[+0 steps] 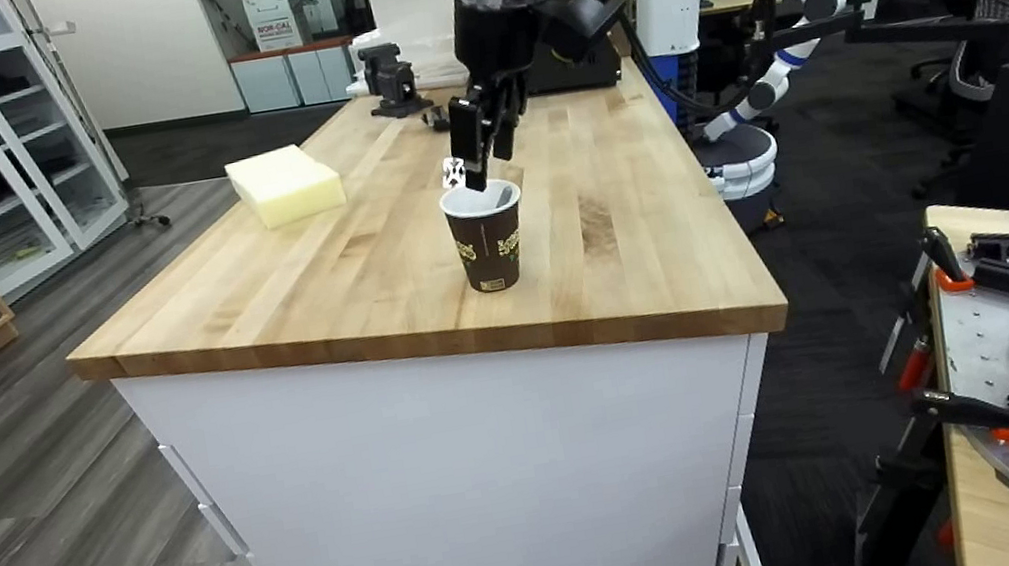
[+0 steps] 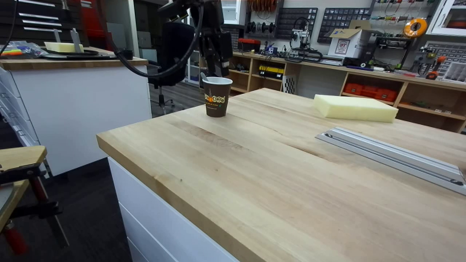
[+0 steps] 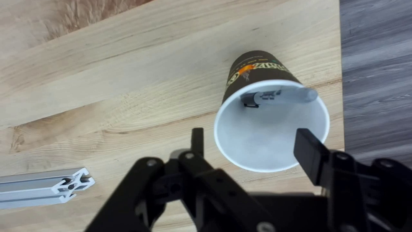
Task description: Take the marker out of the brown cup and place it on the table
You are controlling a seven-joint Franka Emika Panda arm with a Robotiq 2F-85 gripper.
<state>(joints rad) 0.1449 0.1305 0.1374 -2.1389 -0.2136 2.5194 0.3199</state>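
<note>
The brown cup point(image 1: 491, 250) point(image 2: 216, 100) stands upright on the wooden table point(image 1: 343, 288) point(image 2: 273, 182) near an edge, in both exterior views. In the wrist view the cup point(image 3: 260, 69) shows its white inside and rim. The marker point(image 3: 280, 96) leans inside it, dark end down, its grey rounded end at the rim. That end also shows in an exterior view point(image 2: 204, 76). My gripper point(image 3: 250, 135) is open and empty, its fingers apart over the cup's mouth region. In an exterior view the gripper point(image 1: 489, 169) is just above the rim, pointing down. Contact with the rim cannot be told.
A pale yellow block point(image 1: 287, 188) point(image 2: 355, 108) lies on the table. A silver aluminium rail point(image 2: 393, 156) point(image 3: 42, 188) lies along it. A black clamp-like device point(image 1: 394, 83) stands at the far end. The table's edge point(image 3: 341, 96) is close beside the cup.
</note>
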